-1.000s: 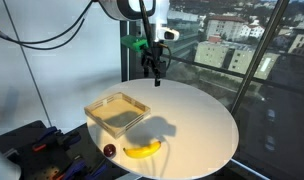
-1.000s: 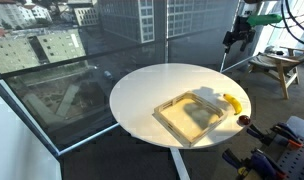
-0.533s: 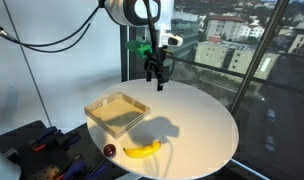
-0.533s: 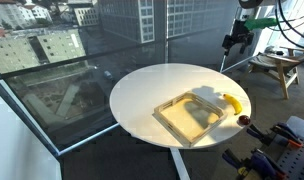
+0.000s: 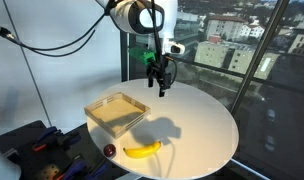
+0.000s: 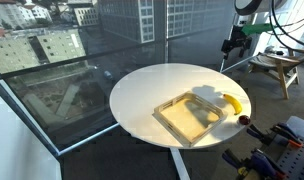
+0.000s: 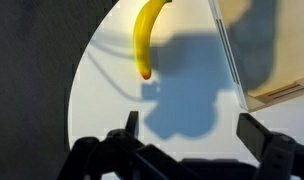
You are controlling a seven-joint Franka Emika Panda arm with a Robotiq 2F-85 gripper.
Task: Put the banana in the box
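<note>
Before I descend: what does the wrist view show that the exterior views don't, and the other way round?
Only the wrist view: the gripper has its jaws wide open with nothing between them, and the banana is seen close up. Only the exterior views: the whole box, a small dark red object next to the banana, and the gripper hanging well above the round table. Both: the banana lying on the table, outside the box and near it.

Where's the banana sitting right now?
In an exterior view the banana lies on the round white table near its edge, just outside the box, with a small dark red object close to one end.
</note>
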